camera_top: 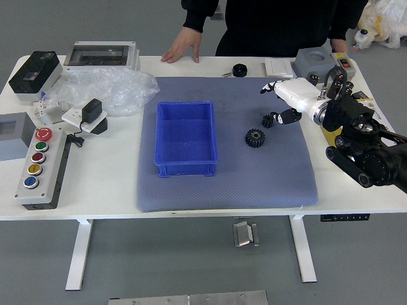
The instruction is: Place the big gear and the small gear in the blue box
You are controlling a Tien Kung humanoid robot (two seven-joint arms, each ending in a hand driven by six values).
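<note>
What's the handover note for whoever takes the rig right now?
Hands: right robot hand open, holding nothing, its fingertips close by the small gear; contact unclear. Left robot hand out of view.
Things: big gear and small gear on the blue-grey mat, to the right of the blue box.
Done: neither gear boxed.
Left: pick and box both.
Watch: a person's hand rests at the table's far edge.

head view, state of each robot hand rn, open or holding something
Right hand: open, holding nothing, beside the small gear.
Left hand: not in view, so its state can't be told.
</note>
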